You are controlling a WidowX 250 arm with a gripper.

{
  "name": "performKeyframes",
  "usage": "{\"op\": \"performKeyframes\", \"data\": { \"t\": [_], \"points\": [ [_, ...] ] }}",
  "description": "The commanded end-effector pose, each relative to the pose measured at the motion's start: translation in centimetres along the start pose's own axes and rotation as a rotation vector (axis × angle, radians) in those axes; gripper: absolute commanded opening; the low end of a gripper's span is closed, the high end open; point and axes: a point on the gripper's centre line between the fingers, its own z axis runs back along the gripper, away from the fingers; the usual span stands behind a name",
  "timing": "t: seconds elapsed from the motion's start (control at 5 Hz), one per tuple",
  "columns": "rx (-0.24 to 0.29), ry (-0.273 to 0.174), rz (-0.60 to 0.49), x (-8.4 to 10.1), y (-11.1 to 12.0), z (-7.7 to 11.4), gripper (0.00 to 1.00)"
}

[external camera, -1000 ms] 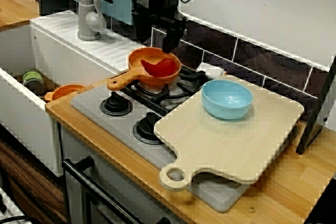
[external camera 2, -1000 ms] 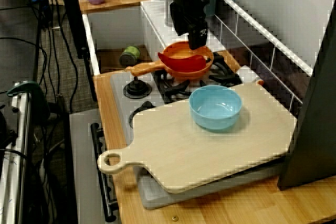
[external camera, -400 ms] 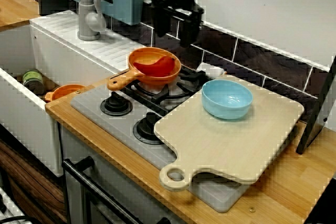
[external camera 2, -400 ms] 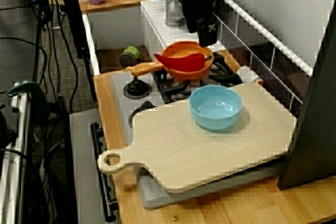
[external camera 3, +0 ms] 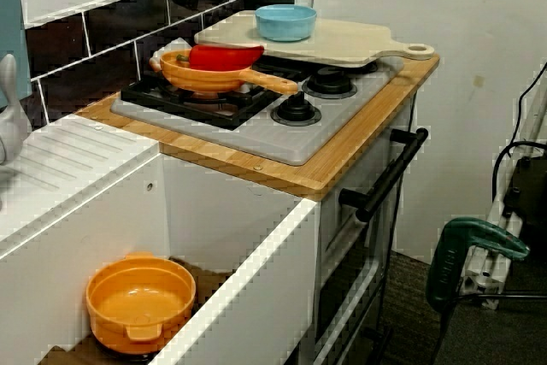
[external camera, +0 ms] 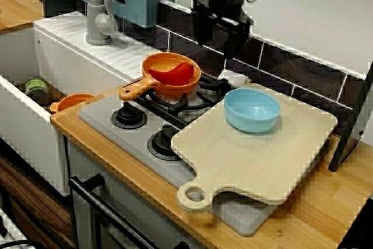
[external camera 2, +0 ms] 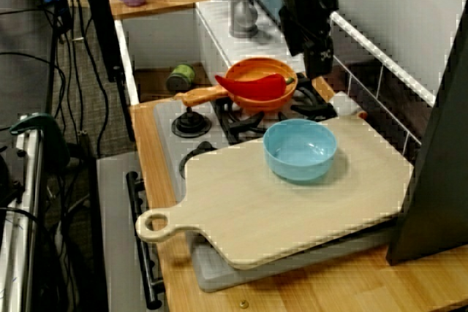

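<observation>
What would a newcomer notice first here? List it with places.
An orange pan holding a red pepper sits on a back burner of the stove. A blue bowl stands on the wooden board beside it, and the arm's black fingers hang open above, before the tiled wall.

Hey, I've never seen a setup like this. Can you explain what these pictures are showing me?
One black robot arm works at a kitchen counter. Its gripper, a two-fingered claw, hangs open and empty above the back of the stove. An orange pan with a red pepper in it sits on a burner. A blue bowl stands on a cutting board that partly covers the stove. Three fixed cameras watch: one across the counter, one from the board's end, one from the sink side.
</observation>
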Motion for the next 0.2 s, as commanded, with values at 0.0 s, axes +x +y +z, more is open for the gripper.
{"op": "performKeyframes", "data": {
  "t": [0.0],
  "points": [
    [-0.004, -0.089, 0.056, 2.52, -1.06, 0.57, 1.0]
  ]
}}
